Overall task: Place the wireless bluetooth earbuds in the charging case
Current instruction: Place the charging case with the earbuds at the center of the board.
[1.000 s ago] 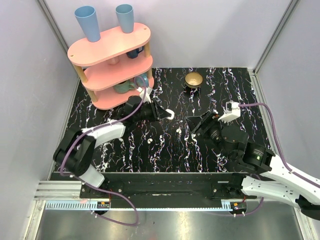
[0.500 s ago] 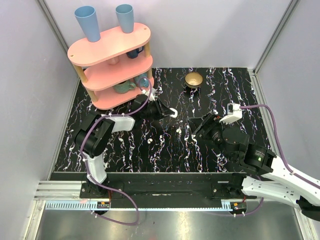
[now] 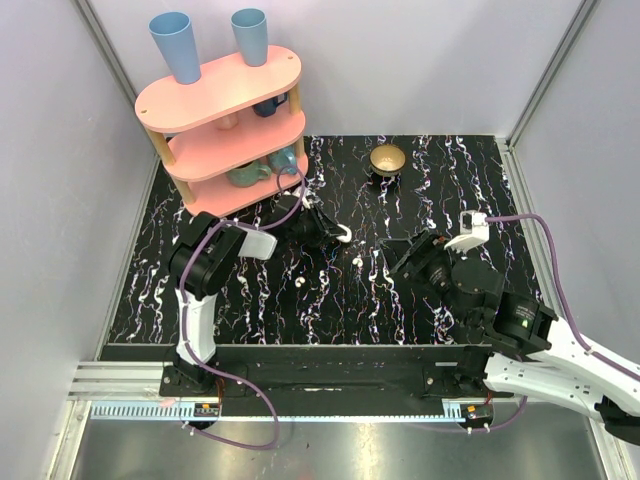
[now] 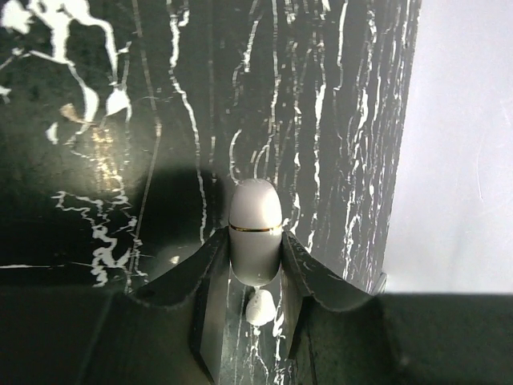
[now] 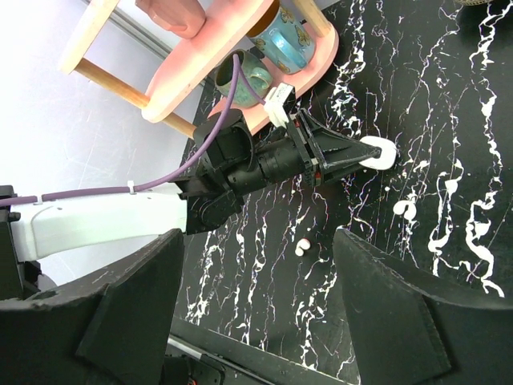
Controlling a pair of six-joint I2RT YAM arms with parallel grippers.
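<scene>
Black marbled table (image 3: 450,170) with white streaks, boxed in by pale grey-lilac walls (image 3: 420,60) on three sides, metal posts in the far corners, and a metal rail (image 3: 120,380) along the near edge. A pink three-tier shelf (image 3: 220,90) stands at the far left of the table, with two blue cups (image 3: 177,45) upright on its top deck and mugs on the lower tiers. A small gold bowl (image 3: 388,158) sits far centre, well apart from everything else. The left gripper (image 3: 330,232) reaches out near the shelf foot, clenched on the charging case (image 4: 256,216). The case's rounded end sticks out past the fingertips, with a thin gold seam line across it (can't tell if it touches the table). The right gripper (image 5: 258,241) is released, its jaws spread wide with nothing between them, high over mid table and pointing toward the left one. One earbud (image 3: 357,259) lies on the bare table just near-side of the case. The second earbud (image 3: 301,282) lies further toward the near left, apart from the first. Both are outside the case. Purple cables run along both arms.
</scene>
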